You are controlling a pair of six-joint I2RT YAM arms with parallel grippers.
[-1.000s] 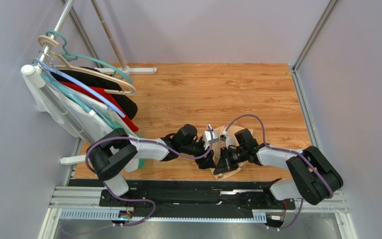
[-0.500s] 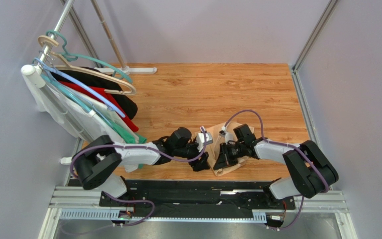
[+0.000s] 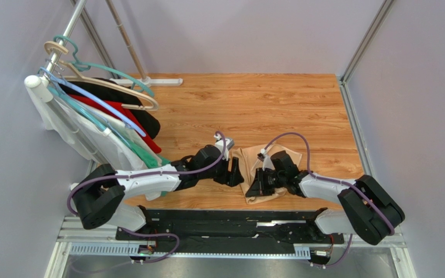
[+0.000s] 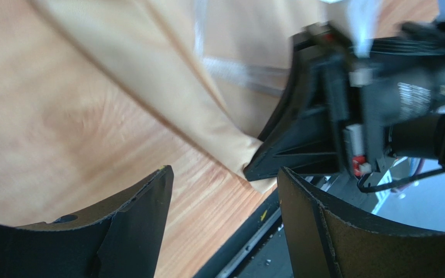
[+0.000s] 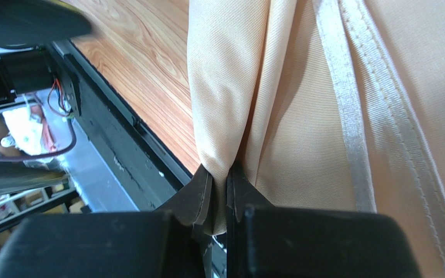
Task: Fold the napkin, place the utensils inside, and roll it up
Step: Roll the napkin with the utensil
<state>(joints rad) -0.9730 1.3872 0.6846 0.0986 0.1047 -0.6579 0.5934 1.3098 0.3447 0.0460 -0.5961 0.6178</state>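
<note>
Two grippers meet just below the centre of the overhead frame. We see the right gripper (image 5: 219,180) with its fingers squeezed together on a bunched fold of the napkin (image 5: 300,87) (the pinch sits at the bottom centre of its wrist view). The left gripper (image 4: 222,179) has its jaws spread wide and grips nothing, with bare wood of the table (image 3: 254,104) showing between them. The peach cloth lies crumpled between both grippers near the table's lower edge, and two stitched hem bands run down the right half of the right wrist view.
</note>
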